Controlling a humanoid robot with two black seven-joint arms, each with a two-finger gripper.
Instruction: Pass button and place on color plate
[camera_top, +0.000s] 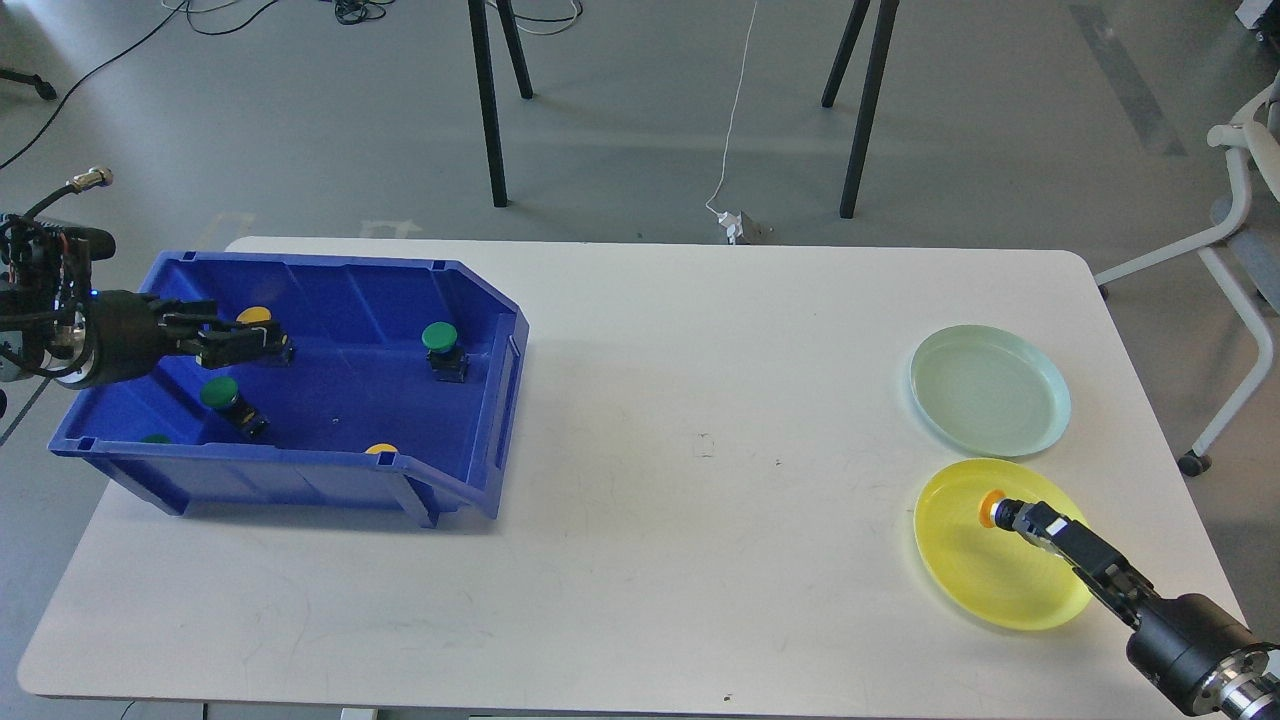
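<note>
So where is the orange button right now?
In the head view, the orange button sits at the tip of the right pincer, over the yellow plate at the table's right, just below the pale green plate.

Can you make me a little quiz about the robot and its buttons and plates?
1. True or false: the right gripper holds an orange button over the yellow plate.
2. What lies on the pale green plate? A) a green button B) nothing C) a yellow button
3. Fill in: the left gripper reaches into the ____ bin.

Key: 1 true; 2 B; 3 blue.
</note>
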